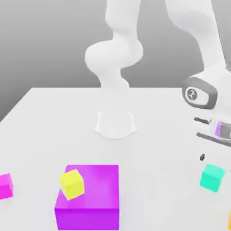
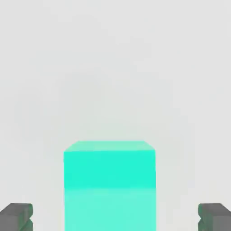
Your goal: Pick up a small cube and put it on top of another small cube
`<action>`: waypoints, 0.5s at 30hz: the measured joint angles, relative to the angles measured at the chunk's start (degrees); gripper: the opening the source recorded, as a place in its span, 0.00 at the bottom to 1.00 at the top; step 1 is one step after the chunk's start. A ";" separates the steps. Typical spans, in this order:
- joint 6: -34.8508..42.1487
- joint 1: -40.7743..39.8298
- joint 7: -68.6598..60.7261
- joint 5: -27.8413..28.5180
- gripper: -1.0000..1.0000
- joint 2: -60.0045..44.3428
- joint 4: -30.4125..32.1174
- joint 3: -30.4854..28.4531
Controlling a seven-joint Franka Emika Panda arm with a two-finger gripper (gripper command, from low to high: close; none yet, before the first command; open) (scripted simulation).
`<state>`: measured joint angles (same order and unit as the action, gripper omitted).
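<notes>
Smooth matt table (image 1: 153,180) (white arm (image 1: 113,54) plastic-looking, too)

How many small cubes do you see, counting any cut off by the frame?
4: yellow on the big purple block, pink far left, teal right, partly visible orange piece lower right, presumably a cube.
</notes>
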<state>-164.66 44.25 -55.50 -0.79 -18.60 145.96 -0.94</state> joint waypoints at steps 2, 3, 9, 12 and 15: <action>-1.49 -0.14 -0.11 -0.14 0.00 -1.85 -0.30 0.17; -1.46 -0.14 -0.11 -0.14 0.00 -1.85 -0.30 0.17; -0.51 0.07 -0.15 -0.11 0.00 -0.79 -0.13 -0.03; 4.09 0.12 0.15 0.30 0.00 4.85 0.89 -0.15; 8.98 -2.21 -0.67 0.00 0.00 10.20 1.15 -2.47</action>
<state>-155.69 42.03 -56.17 -0.79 -8.40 147.11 -3.41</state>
